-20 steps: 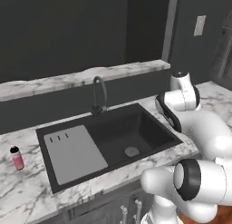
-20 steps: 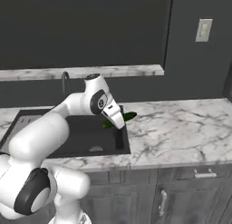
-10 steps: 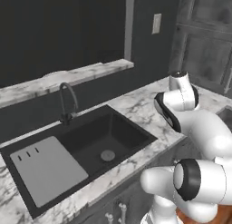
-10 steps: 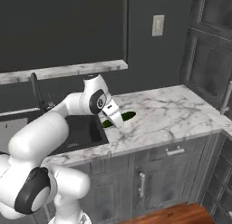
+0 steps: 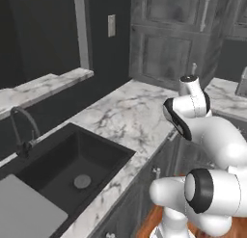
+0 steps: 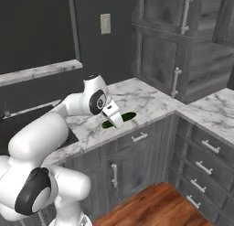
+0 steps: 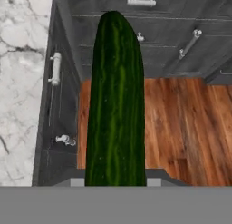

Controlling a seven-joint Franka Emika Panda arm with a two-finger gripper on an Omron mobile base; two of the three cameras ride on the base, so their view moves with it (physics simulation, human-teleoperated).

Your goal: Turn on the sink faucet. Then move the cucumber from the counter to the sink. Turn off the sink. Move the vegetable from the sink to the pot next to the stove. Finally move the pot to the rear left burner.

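Nothing readable from where I'm sitting, honestly. No labels, brands, numbers or signs on anything I can see. Just blank surfaces all round.

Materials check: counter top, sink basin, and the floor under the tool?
White grey-veined counter slab: looks like polished marble, irregular veining. Black rectangular sink basin: matte, no glare; composite or coated metal, can't tell which. Reddish-brown plank floor: wood or wood-look, visible grain and board seams.

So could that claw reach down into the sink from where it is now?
No: the claw, holding the cucumber, hangs over the floor in front of the cabinets, away from the sink.
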